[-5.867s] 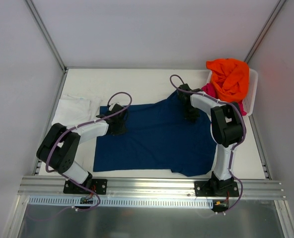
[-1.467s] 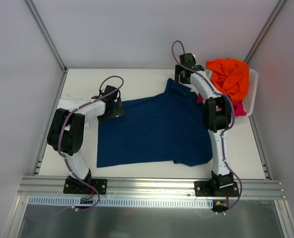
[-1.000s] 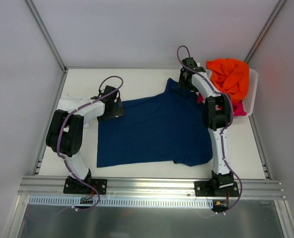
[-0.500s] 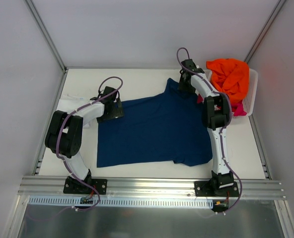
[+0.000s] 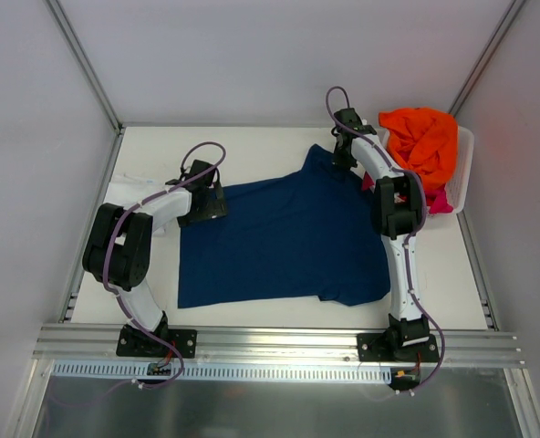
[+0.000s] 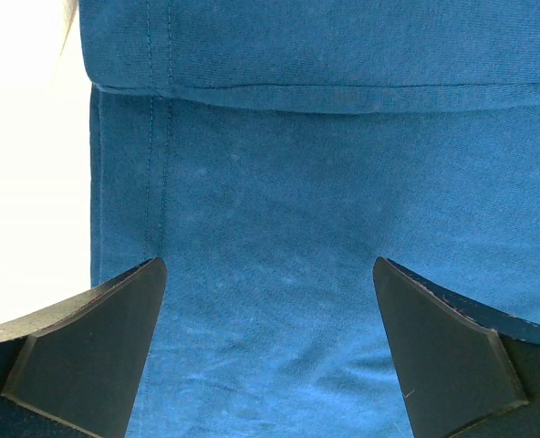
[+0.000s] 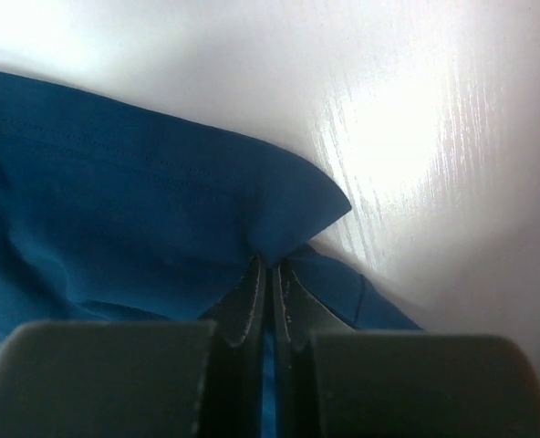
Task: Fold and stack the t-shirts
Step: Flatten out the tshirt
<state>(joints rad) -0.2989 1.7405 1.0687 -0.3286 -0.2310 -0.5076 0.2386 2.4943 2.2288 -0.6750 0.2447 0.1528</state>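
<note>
The navy t-shirt [image 5: 279, 237] lies spread flat in the middle of the table. My right gripper [image 5: 342, 157] is at its far right sleeve, shut on a pinch of the navy cloth [image 7: 160, 210], with the jaws [image 7: 270, 265] pressed together on the sleeve's corner. My left gripper [image 5: 204, 203] is at the far left corner of the shirt's hem, open, its fingers [image 6: 88, 356] spread wide just over the navy cloth [image 6: 279, 228] and holding nothing. A white t-shirt [image 5: 129, 193] lies at the left edge. An orange t-shirt [image 5: 420, 137] is heaped on a magenta-pink one [image 5: 439, 199] at the far right.
A white slatted basket [image 5: 462, 173] at the far right corner holds the orange and pink shirts, close beside my right arm. White walls and metal posts enclose the table on three sides. The aluminium rail with both arm bases [image 5: 279, 342] runs along the near edge.
My right gripper has closed from wide open onto the navy sleeve corner. Both arms have stayed almost in place, and the left gripper has opened.
</note>
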